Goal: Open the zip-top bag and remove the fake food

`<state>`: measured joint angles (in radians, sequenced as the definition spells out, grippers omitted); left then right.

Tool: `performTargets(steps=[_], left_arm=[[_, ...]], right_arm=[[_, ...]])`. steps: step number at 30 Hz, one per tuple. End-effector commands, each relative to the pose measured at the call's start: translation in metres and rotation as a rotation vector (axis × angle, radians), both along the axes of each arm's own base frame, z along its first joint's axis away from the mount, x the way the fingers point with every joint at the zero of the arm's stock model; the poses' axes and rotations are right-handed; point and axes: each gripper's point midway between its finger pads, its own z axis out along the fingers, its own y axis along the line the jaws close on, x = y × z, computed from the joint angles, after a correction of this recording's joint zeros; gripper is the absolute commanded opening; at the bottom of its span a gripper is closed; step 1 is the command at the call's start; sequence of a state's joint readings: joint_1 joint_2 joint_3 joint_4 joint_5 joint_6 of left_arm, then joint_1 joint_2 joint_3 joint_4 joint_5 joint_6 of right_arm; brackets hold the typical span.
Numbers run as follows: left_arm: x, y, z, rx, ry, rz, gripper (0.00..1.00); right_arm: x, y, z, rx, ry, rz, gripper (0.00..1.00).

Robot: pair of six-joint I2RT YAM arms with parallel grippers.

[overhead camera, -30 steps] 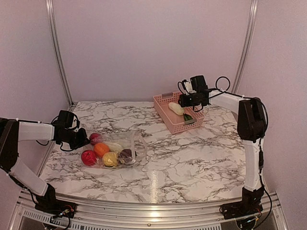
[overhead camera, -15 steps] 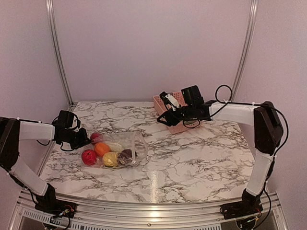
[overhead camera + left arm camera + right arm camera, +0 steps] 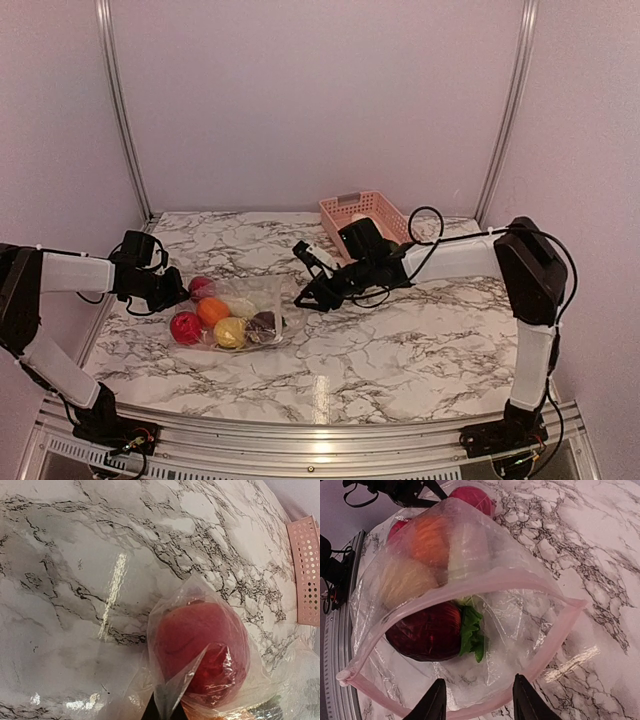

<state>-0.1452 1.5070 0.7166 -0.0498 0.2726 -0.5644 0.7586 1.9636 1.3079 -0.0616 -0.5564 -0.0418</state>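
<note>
At the left edge of the marbled surface [image 3: 400, 340] the left arm [image 3: 70, 272] reaches in low, and the left jaws are pressed together on a thin fold of the zip-top bag [image 3: 285, 300], pinching the plastic just beside a red fruit [image 3: 200, 645] that sits wrapped in that corner. The bag lies flat on the surface, left of centre, with the fake food [image 3: 211, 311] inside it: a bright red piece [image 3: 185, 327] nearest the left, an orange one beside it, a yellow one [image 3: 229, 332] toward the front, a pale piece [image 3: 240, 305] in the middle and a dark red one with a green leafy bit [image 3: 425, 632] closest to the mouth. The mouth faces right and gapes wide, its pinkish zip strip [image 3: 530, 587] curving in a loop around the opening. Just right of it the right arm [image 3: 450, 258] stretches across the surface, and the right jaws stand apart at the rim of the mouth, holding nothing. Behind the right arm, toward the back wall, rests the pink basket [image 3: 350, 212]
</note>
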Motion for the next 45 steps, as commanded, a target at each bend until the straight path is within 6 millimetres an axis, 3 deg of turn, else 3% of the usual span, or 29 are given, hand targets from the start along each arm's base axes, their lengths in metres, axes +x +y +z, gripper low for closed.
performTargets(steps=[1, 6, 10, 14, 15, 18, 19, 28, 38, 41, 45], left_arm=[[-0.004, 0.0, -0.01, 0.001, 0.022, -0.007, 0.0], [-0.005, 0.0, -0.009, 0.0, 0.02, -0.005, 0.0], [-0.006, 0.0, -0.012, 0.0, 0.026, -0.003, 0.0], [-0.008, 0.001, -0.013, -0.003, 0.027, 0.001, 0.0], [-0.008, 0.0, -0.014, -0.004, 0.028, 0.001, 0.0], [-0.01, 0.001, -0.015, -0.007, 0.028, 0.005, 0.0], [-0.01, 0.001, -0.014, -0.008, 0.028, 0.005, 0.0], [-0.013, 0.001, -0.015, -0.008, 0.029, 0.007, 0.0], [-0.012, 0.0, -0.017, -0.005, 0.032, -0.003, 0.0], [-0.012, 0.0, -0.017, -0.002, 0.034, -0.006, 0.0], [-0.012, 0.001, -0.016, 0.002, 0.034, -0.009, 0.0]], right_arm=[[-0.009, 0.026, -0.01, 0.029, 0.039, 0.045, 0.44], [-0.023, 0.044, -0.01, 0.028, 0.039, 0.092, 0.49], [-0.031, 0.057, -0.004, 0.038, 0.029, 0.115, 0.69], [-0.039, 0.069, -0.002, 0.037, 0.042, 0.116, 0.76], [-0.04, 0.072, -0.002, 0.035, 0.044, 0.119, 0.84], [-0.042, 0.078, -0.004, 0.021, 0.048, 0.121, 0.91], [-0.042, 0.079, -0.007, 0.01, 0.05, 0.118, 0.98], [-0.05, 0.086, -0.04, -0.101, 0.063, 0.108, 0.99], [-0.058, 0.08, -0.091, -0.246, 0.058, 0.119, 0.99], [-0.055, 0.08, -0.088, -0.244, 0.046, 0.096, 0.94], [-0.052, 0.083, -0.062, -0.2, 0.011, 0.088, 0.85]])
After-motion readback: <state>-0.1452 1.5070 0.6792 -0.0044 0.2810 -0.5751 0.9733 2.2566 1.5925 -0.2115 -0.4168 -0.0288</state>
